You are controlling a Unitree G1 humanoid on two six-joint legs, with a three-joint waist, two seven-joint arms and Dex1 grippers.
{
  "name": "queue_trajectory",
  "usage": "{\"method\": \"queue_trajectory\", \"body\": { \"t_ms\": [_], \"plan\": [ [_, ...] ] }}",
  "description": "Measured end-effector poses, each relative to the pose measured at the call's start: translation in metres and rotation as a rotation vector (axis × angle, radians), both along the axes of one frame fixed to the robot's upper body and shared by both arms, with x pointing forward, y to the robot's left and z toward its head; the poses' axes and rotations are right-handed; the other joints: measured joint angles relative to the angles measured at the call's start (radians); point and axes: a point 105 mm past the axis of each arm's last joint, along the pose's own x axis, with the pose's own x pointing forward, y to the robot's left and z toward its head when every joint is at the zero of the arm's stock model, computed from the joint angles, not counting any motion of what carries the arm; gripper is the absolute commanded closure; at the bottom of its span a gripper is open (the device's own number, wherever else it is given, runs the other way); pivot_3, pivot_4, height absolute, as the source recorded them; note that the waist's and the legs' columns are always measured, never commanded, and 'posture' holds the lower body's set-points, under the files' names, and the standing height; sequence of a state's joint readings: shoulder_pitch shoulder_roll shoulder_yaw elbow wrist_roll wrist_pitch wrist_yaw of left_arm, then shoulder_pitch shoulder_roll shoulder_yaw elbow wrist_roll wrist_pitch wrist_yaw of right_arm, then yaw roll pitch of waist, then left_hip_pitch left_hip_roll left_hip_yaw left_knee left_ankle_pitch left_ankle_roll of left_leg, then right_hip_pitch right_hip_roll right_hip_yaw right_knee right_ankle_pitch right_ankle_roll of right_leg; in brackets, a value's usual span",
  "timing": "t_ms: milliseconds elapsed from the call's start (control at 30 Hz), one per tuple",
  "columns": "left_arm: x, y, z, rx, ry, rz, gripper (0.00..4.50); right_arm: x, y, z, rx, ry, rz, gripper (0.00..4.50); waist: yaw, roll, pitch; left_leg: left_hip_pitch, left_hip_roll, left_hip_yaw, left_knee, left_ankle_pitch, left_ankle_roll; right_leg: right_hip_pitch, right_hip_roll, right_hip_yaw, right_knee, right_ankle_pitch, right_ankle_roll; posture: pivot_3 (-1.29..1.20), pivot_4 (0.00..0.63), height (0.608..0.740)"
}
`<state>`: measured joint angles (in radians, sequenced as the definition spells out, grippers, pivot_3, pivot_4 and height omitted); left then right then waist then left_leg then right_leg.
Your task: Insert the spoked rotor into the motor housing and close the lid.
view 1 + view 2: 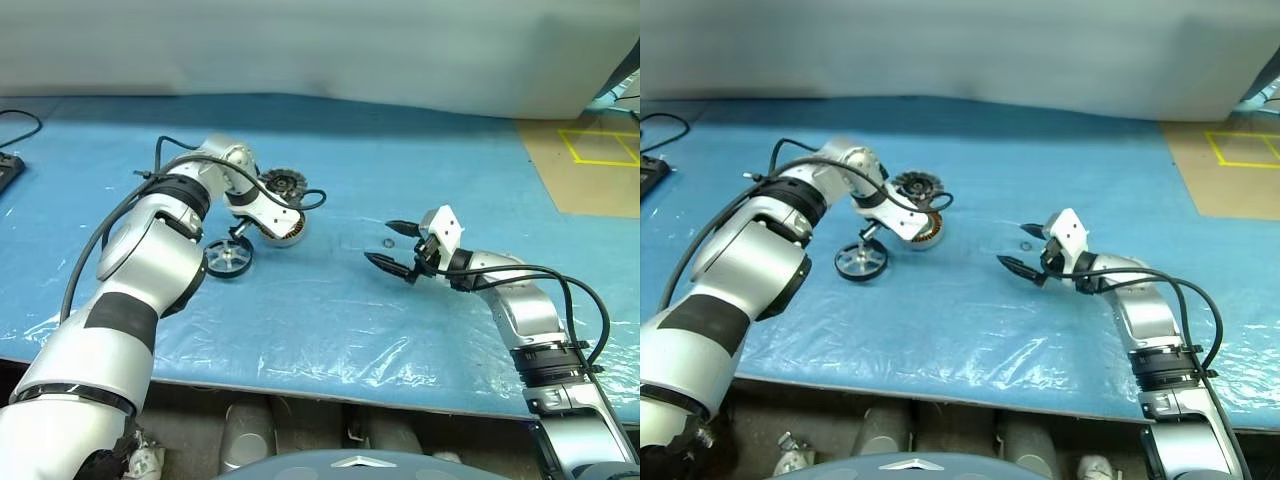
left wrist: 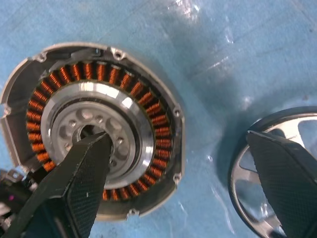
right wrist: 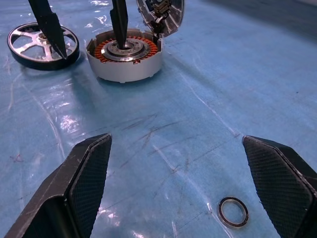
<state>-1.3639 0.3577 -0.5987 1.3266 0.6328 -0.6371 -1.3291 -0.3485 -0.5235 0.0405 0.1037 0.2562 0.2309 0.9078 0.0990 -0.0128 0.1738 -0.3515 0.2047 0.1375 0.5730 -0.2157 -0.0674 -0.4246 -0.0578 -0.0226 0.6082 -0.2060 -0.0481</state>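
Note:
The motor housing [image 2: 148, 106], a silver cup with copper windings, rests on the blue sheet. The spoked rotor [image 1: 228, 258] lies flat just beside it. My left gripper [image 2: 178, 141] points down over both, open: one of its fingers [image 3: 119, 22] dips to the housing's central hub, the other stands over the rotor's [image 3: 25, 42] spokes. The lid [image 1: 285, 183], a grey finned disc, is right behind the housing. My right gripper [image 1: 378, 241] hovers level over the sheet to the right, open and holding nothing.
A small metal ring [image 3: 233, 211] lies on the sheet under my right gripper. A black cable and device [image 1: 10, 170] sit at the far left. The table's front edge [image 1: 330, 395] runs close to me. Yellow tape [image 1: 600, 150] marks a tan board at the far right.

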Motion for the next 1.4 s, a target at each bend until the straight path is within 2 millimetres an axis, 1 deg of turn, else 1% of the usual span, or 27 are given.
{"method": "queue_trajectory", "body": {
  "t_ms": [133, 233, 367, 433, 467, 500, 633, 767, 933, 1033, 1133, 1267, 1333, 1400],
  "plan": [
    [0.002, -0.003, -0.004, 0.001, -0.021, -0.006, 0.00, 0.001, -0.001, 0.000, 0.000, 0.001, -0.009, 0.04, 0.000, 0.000, 0.000, 0.000, 0.000, 0.000, 0.000, 0.000, 0.000, 0.000, 0.000, 0.000, 0.000, 0.000, 0.000, 0.00, 0.150, 0.740],
    [0.004, -0.006, -0.005, -0.004, -0.047, -0.007, 0.54, 0.001, -0.001, 0.000, 0.000, 0.004, -0.013, 0.00, 0.001, 0.000, 0.000, 0.000, 0.000, 0.000, 0.000, 0.000, 0.000, 0.000, 0.000, 0.000, 0.000, 0.000, 0.000, 0.00, 0.150, 0.740],
    [0.008, -0.009, -0.005, -0.016, -0.085, 0.000, 1.80, 0.002, -0.001, 0.000, 0.000, 0.001, -0.020, 0.00, -0.001, 0.000, 0.000, 0.000, 0.000, 0.000, 0.000, 0.000, 0.000, 0.000, 0.000, 0.000, 0.000, 0.000, 0.000, 0.00, 0.150, 0.740],
    [0.009, -0.009, -0.005, -0.013, -0.087, 0.002, 1.80, 0.002, -0.001, 0.000, 0.000, 0.000, -0.024, 0.00, -0.002, 0.000, 0.000, 0.001, 0.000, 0.000, 0.000, 0.000, 0.000, 0.000, 0.000, 0.000, 0.000, 0.000, 0.000, 0.00, 0.150, 0.740],
    [0.009, -0.009, -0.005, -0.011, -0.087, 0.001, 2.15, 0.002, -0.002, 0.000, 0.000, -0.001, -0.027, 0.00, -0.002, 0.000, 0.000, 0.001, 0.000, 0.000, 0.000, 0.000, 0.000, 0.001, 0.000, 0.000, 0.000, 0.000, 0.000, 0.00, 0.150, 0.740],
    [0.008, -0.009, -0.005, -0.009, -0.086, 0.001, 2.29, 0.002, -0.002, 0.000, 0.000, -0.002, -0.030, 0.00, -0.002, 0.000, 0.000, 0.001, 0.000, 0.000, 0.000, 0.000, 0.000, 0.001, 0.000, 0.000, 0.000, 0.000, 0.000, 0.00, 0.150, 0.740],
    [0.009, -0.009, -0.006, 0.000, -0.094, -0.001, 2.31, 0.003, -0.004, 0.001, 0.002, -0.007, -0.043, 0.00, -0.001, 0.000, 0.000, 0.002, 0.000, 0.000, 0.000, 0.000, 0.000, 0.002, 0.000, 0.000, 0.000, 0.000, 0.000, 0.00, 0.150, 0.740],
    [0.011, -0.013, -0.006, -0.018, -0.103, 0.011, 2.31, 0.005, -0.015, 0.007, -0.008, -0.025, -0.072, 0.00, 0.001, 0.000, 0.000, 0.004, -0.001, 0.000, 0.000, 0.000, 0.000, 0.004, -0.001, 0.000, 0.000, 0.000, 0.000, 0.00, 0.150, 0.740],
    [0.011, -0.023, -0.006, -0.068, -0.088, 0.055, 2.31, 0.006, -0.021, 0.009, -0.008, -0.043, -0.093, 0.00, 0.008, 0.000, 0.000, 0.003, -0.002, 0.000, 0.001, 0.000, 0.000, 0.004, -0.002, 0.001, 0.000, -0.001, -0.002, 0.00, 0.150, 0.740],
    [0.006, -0.036, -0.006, -0.091, -0.037, 0.053, 2.31, 0.008, -0.026, 0.012, -0.008, -0.055, -0.115, 0.00, 0.019, 0.000, 0.000, 0.003, -0.002, 0.000, 0.001, 0.000, 0.000, 0.004, -0.003, 0.001, -0.002, -0.001, -0.002, 0.00, 0.150, 0.740],
    [-0.006, -0.057, -0.003, -0.133, 0.064, 0.042, 2.31, 0.009, -0.031, 0.011, -0.017, -0.059, -0.135, 0.00, 0.032, 0.000, 0.000, 0.002, -0.002, 0.000, 0.000, 0.001, 0.002, 0.004, -0.003, 0.000, -0.002, -0.001, -0.002, 0.00, 0.150, 0.740],
    [-0.023, -0.084, 0.003, -0.145, 0.173, -0.017, 2.31, 0.010, -0.034, 0.012, -0.016, -0.064, -0.151, 0.00, 0.030, 0.000, 0.001, 0.001, -0.001, 0.000, -0.001, 0.002, 0.004, 0.002, -0.002, 0.000, -0.002, -0.001, -0.002, 0.00, 0.150, 0.740],
    [-0.028, -0.091, 0.007, -0.146, 0.193, -0.036, 2.31, 0.010, -0.036, 0.011, -0.018, -0.066, -0.163, 0.00, 0.026, 0.000, 0.001, 0.001, 0.000, 0.000, -0.001, 0.002, 0.004, 0.002, -0.001, 0.000, -0.002, -0.001, -0.002, 0.00, 0.150, 0.740],
    [-0.032, -0.096, 0.015, -0.149, 0.198, -0.066, 2.31, 0.009, -0.045, 0.011, -0.022, -0.064, -0.194, 0.00, 0.023, 0.000, 0.001, 0.001, 0.000, 0.000, -0.002, 0.002, 0.004, 0.001, -0.001, 0.000, -0.002, -0.002, -0.003, 0.00, 0.150, 0.740]
  ]
}}
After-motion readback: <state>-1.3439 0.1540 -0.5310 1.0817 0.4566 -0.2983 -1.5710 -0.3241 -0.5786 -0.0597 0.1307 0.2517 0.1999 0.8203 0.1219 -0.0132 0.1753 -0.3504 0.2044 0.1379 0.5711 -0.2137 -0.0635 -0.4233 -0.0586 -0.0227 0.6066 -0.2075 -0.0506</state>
